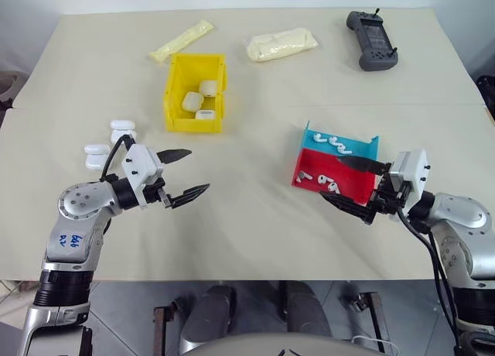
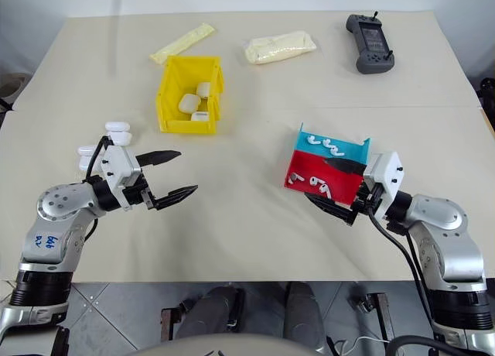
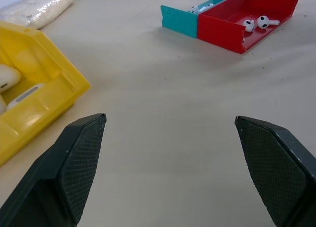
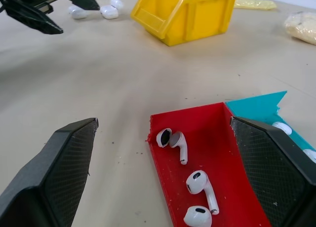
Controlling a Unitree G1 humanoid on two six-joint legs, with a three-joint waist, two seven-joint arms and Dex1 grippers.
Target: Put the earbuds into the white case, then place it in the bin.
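Both arms level above table (image 1: 255, 217): left gripper (image 1: 184, 173), right gripper (image 1: 349, 183) agape, empty.

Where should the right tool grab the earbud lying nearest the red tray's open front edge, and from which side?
Take that earbud across its rounded head, coming from above. It lies flat on the red tray floor, stem along the floor, another bud touching its head. A side wall stands beside it, so a level approach looks blocked. The right tool is open and close by.
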